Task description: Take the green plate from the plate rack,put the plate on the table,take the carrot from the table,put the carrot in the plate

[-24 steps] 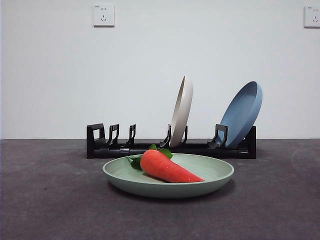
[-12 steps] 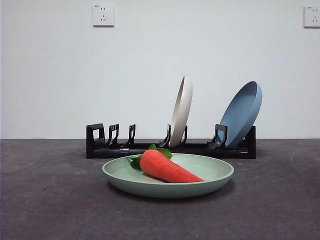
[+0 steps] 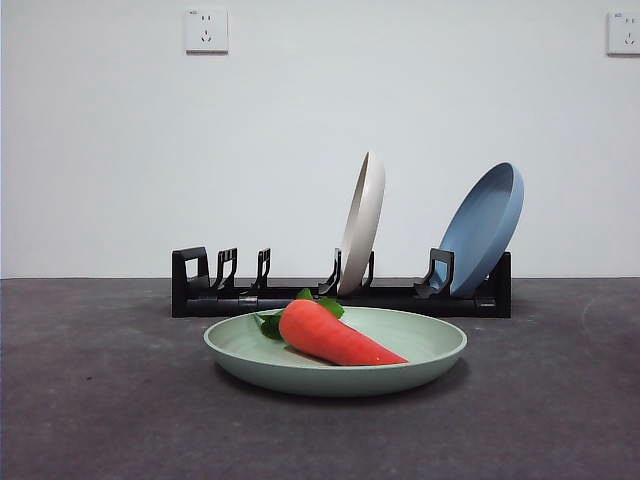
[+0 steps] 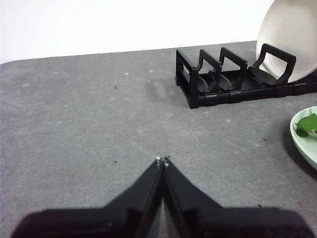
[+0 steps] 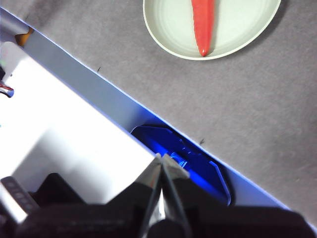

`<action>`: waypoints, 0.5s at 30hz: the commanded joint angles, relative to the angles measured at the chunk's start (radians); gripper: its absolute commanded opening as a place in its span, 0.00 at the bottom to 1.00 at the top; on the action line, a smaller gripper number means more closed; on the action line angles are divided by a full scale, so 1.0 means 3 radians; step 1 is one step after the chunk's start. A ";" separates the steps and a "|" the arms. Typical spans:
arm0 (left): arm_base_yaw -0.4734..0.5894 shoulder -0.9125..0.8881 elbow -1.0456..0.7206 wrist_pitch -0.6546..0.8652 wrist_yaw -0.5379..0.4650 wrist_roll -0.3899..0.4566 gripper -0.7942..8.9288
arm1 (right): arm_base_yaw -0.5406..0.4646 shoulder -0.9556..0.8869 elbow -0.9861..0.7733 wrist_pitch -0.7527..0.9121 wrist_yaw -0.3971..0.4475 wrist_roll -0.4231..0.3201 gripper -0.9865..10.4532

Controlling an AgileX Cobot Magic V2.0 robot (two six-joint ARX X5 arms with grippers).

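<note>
The green plate (image 3: 400,350) lies flat on the dark grey table (image 3: 100,400) in front of the black plate rack (image 3: 250,297). The orange-red carrot (image 3: 335,336) lies in the plate, leaves toward the rack. The right wrist view shows the plate (image 5: 168,25) and carrot (image 5: 203,22) from above, far from my right gripper (image 5: 161,161), which is shut and empty over the table's edge. My left gripper (image 4: 162,161) is shut and empty above bare table, apart from the rack's end (image 4: 208,79) and the plate's rim (image 4: 302,144). Neither gripper shows in the front view.
A cream-white plate (image 3: 363,222) and a blue plate (image 3: 485,228) stand in the rack. The white plate also shows in the left wrist view (image 4: 292,34). The right wrist view shows the table's edge strip (image 5: 89,89) with a blue part (image 5: 193,158) beyond it.
</note>
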 commanded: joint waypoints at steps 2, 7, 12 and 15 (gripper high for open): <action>0.0010 -0.0006 -0.0045 0.0010 0.0011 -0.0018 0.08 | -0.0290 -0.0153 -0.0027 0.0310 0.0060 -0.0385 0.09; 0.0010 -0.0006 -0.0045 0.0010 0.0011 -0.0018 0.08 | -0.1022 -0.0570 -0.0267 0.1221 -0.0193 -0.0462 0.09; 0.0010 -0.0006 -0.0045 0.0010 0.0011 -0.0018 0.08 | -0.1642 -0.1043 -0.0793 0.1884 -0.0214 -0.0726 0.09; 0.0009 -0.0006 -0.0045 0.0010 0.0011 -0.0018 0.08 | -0.1834 -0.1356 -0.1296 0.2440 -0.0214 -0.0741 0.09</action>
